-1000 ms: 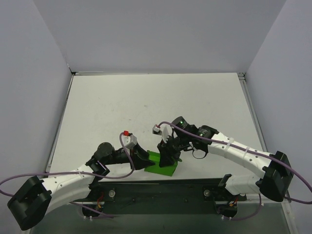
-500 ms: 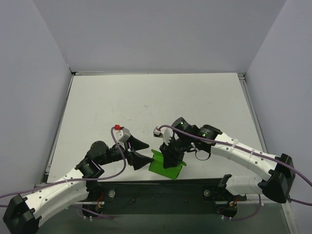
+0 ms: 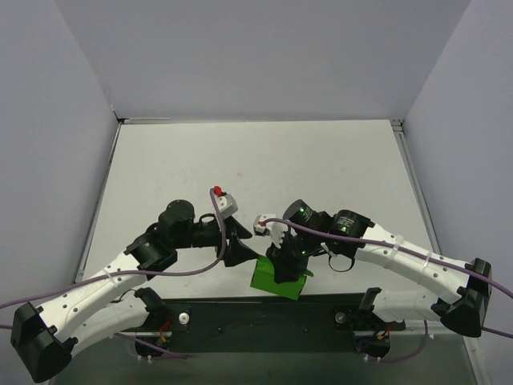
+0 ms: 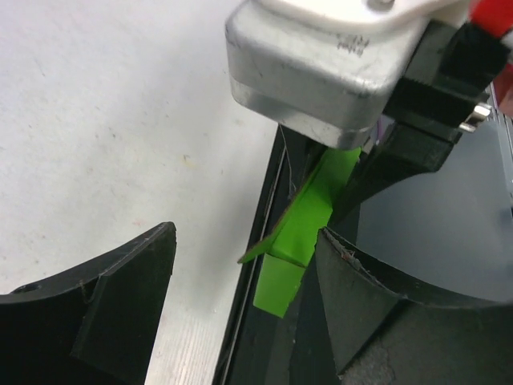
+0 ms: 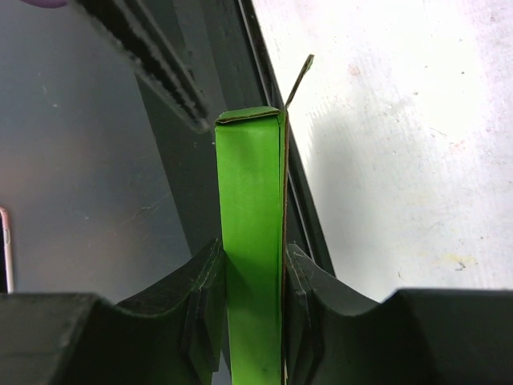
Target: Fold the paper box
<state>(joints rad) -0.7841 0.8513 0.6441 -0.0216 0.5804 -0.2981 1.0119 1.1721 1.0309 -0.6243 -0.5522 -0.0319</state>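
**Green box pinched at the table's near edge**

I work on a flat white table [image 3: 240, 160] with faint scuffs and specks, and a metal rail runs along its left and right sides. Plain pale grey walls [image 3: 264, 56] close it in on three sides. Along the near edge lies a dark strip [image 3: 264, 317] where my two bases are bolted, and purple cables [image 3: 104, 281] loop along both arms.

The paper box [image 3: 276, 277] sits right at that near edge, partly over the dark strip. My right gripper [image 3: 282, 261] is clamped on it. In my right wrist view a finger presses each side of the narrow green body [image 5: 250, 200], and a thin flap stands up at its far end.

My left gripper [image 3: 243, 247] is just beside the box with its jaws spread wide and holds nothing. In my left wrist view the box [image 4: 309, 216] is close to my right-hand finger [image 4: 361, 297]; I cannot tell if they touch.

The small marks on the metal housing [image 4: 321, 72] are too fine to read.
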